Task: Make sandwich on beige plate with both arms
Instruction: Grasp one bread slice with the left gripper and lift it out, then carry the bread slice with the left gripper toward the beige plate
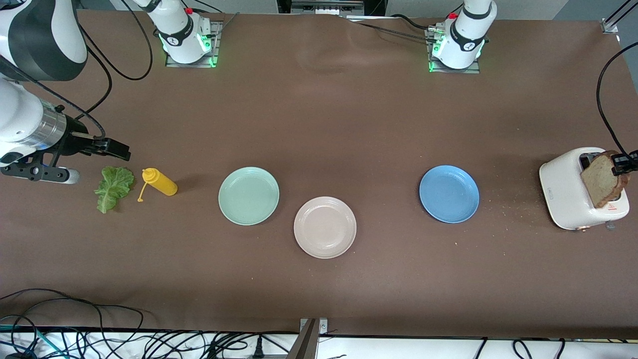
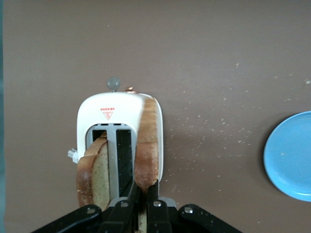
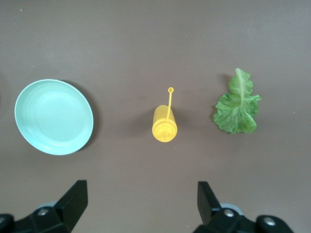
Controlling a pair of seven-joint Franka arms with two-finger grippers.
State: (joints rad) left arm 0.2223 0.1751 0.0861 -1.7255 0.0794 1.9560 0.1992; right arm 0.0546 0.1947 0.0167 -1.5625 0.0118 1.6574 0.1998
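From the front camera, three plates lie on the brown table (image 1: 319,124): a mint-green plate (image 1: 248,195), the beige plate (image 1: 325,227) nearest the camera and bare, and a blue plate (image 1: 449,194) toward the left arm's end. One white toaster (image 1: 573,192) stands at that end, and the left gripper (image 1: 623,164) over it is clamped on one bread slice (image 1: 600,180). At the right arm's end lie one lettuce leaf (image 1: 113,187) and one yellow squeeze bottle (image 1: 159,182); the right gripper (image 1: 117,148) hangs above them.

The left wrist view shows two slices: the gripped slice (image 2: 147,145) between the clenched fingers (image 2: 153,208), and a second slice (image 2: 94,172) sitting in a toaster slot.

In the right wrist view the right gripper's fingers (image 3: 74,200) are spread wide, grasping nothing.
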